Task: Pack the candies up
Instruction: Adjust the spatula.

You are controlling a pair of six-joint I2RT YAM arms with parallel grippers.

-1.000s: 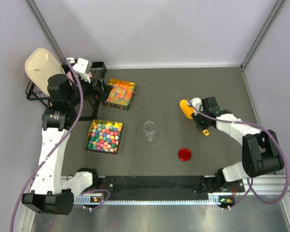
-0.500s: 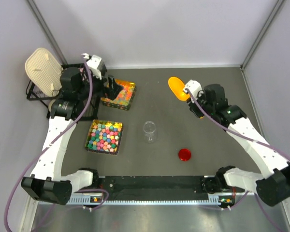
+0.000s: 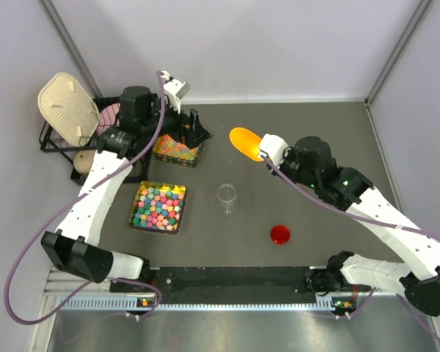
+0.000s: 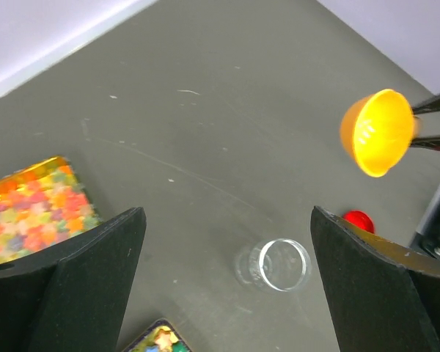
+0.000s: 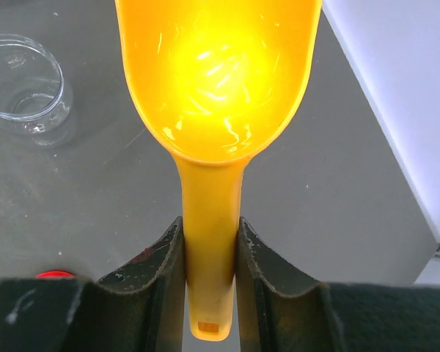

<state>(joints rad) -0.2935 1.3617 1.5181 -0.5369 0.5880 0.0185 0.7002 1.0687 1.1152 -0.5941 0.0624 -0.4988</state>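
The candies (image 3: 177,144) are tiny orange, yellow and pink pieces in a gold-rimmed tray at the back left; the left wrist view shows them at its left edge (image 4: 33,209). My left gripper (image 3: 192,130) hovers over that tray's right end, open and empty (image 4: 226,220). My right gripper (image 3: 268,151) is shut on the handle of an orange scoop (image 5: 211,220), whose empty bowl (image 3: 245,141) points left at mid-table, raised off the table. A clear glass jar (image 3: 227,199) stands open in front of the tray, between my left fingers (image 4: 280,264) in the wrist view.
A second tray of larger blue, green and magenta candies (image 3: 159,207) lies at the front left. A red lid (image 3: 280,235) lies right of the jar. A black wire rack with a beige plate (image 3: 66,110) stands in the far left corner.
My left arm has swung right from the rack to the small-candy tray. My right arm has lifted the scoop and carried it left towards the middle of the table.
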